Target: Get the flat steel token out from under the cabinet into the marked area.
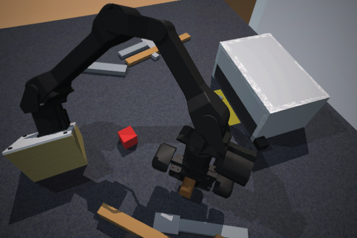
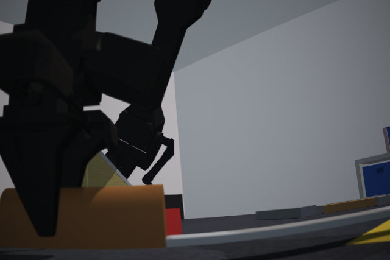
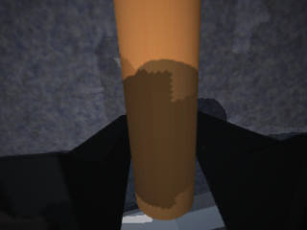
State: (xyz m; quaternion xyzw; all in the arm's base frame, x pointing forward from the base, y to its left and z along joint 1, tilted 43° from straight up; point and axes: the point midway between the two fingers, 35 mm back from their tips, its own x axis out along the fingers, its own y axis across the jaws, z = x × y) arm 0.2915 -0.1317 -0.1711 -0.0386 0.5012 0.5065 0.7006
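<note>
My gripper (image 1: 191, 179) (image 3: 158, 121) is shut on an orange-brown cylinder (image 1: 187, 188) (image 2: 109, 219) (image 3: 160, 38), held low and roughly level, left of the cabinet's near corner in the top view; table contact is unclear. A pale grey strip (image 2: 239, 237) meets its end in the exterior view; whether they are joined is unclear. The cabinet (image 1: 288, 68) has dark vent slots (image 1: 236, 100) facing the yellow marked area (image 1: 234, 117) (image 2: 382, 226), which the arm partly hides. A small pale patch (image 1: 220, 97) shows there; I cannot tell whether it is the token, which I cannot otherwise make out.
A red cube (image 1: 127, 136) (image 2: 173, 222) stands between the arm's base and gripper. A black block (image 1: 260, 143) is at the cabinet's near corner. An orange bar (image 1: 129, 222) and grey bars (image 1: 198, 227) lie at the front; several more bars (image 1: 111, 68) lie behind the arm.
</note>
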